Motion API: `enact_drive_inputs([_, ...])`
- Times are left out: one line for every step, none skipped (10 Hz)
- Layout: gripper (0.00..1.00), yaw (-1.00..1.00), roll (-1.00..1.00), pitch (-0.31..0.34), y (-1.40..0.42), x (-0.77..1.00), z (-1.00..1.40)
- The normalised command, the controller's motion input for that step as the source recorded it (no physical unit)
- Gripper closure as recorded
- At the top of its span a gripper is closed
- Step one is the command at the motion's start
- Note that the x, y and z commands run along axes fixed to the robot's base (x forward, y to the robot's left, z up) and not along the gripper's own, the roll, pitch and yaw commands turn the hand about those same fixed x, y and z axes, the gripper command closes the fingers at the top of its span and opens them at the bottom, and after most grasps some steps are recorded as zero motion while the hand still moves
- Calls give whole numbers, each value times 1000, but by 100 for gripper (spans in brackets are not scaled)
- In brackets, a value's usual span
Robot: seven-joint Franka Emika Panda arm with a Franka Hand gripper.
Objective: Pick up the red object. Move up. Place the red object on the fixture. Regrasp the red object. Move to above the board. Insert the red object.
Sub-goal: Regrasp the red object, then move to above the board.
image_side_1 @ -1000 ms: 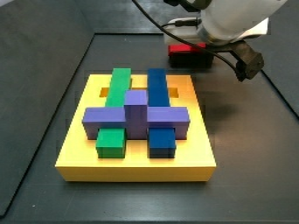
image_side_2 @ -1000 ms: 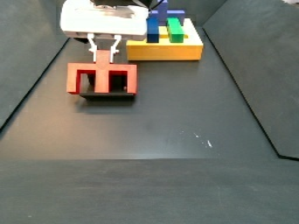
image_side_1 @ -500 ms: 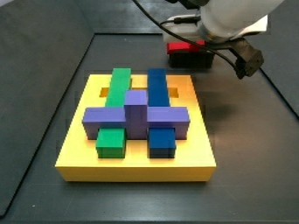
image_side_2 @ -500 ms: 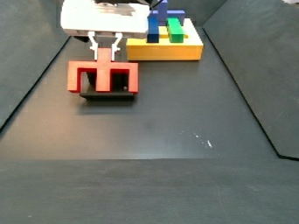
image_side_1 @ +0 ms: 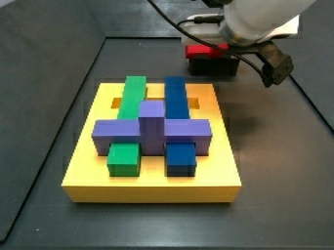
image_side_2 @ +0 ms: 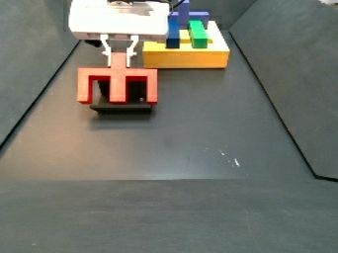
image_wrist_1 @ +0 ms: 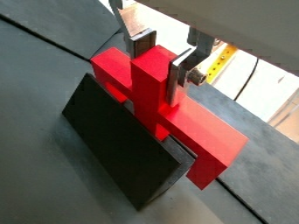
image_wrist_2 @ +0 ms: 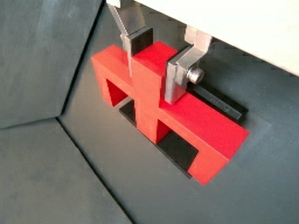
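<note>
The red object [image_wrist_1: 163, 105] is being lifted off the fixture [image_wrist_1: 117, 144], its central stem standing up between the hand's [image_wrist_1: 163, 54] silver fingers [image_wrist_2: 177, 74]. In both wrist views the dark pads sit on either side of that stem, clamped on it. It looks like rigid, smooth, light plastic, likely slippery, so the flat-sided stem is the sensible hold. The yellow board [image_side_1: 92, 166] lies well apart from the hand.

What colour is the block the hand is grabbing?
Bright red. The hand has its fingers either side of the block's stem, just above the fixture; a wrist view shows it best.
</note>
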Motion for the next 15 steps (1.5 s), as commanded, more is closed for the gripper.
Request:
enact_drive_inputs([100, 0, 0, 0, 0, 0, 0])
enact_drive_inputs([100, 0, 0, 0, 0, 0, 0])
enact_drive_inputs([100, 0, 0, 0, 0, 0, 0])
enact_drive_inputs([100, 0, 0, 0, 0, 0, 1400])
enact_drive_inputs([100, -23, -86, -48, -34, 4, 1400])
enact_drive_inputs([100, -27, -119, -56, -30, -13, 1400])
enact_drive_inputs([100, -38, -80, -59, -10, -28, 1400])
enact_drive_inputs([100, -44, -59, -42, -20, -17, 1400])
enact_drive_inputs([100, -53, -31, 8, -25, -21, 1400])
enact_drive_inputs([100, -52, -22, 21, -24, -26, 1400])
enact_drive_inputs([100, -36, -11, 52, -24, -4, 559])
enact_drive_inputs([100, -20, 2, 76, -8, 20, 217])
enact_drive_inputs([100, -101, -1000, 85, -1400, -954, 261])
enact_drive_inputs([100, -94, -1000, 77, -1400, -980, 282])
enact_drive_inputs([100, -86, -1000, 68, -1400, -1053, 286])
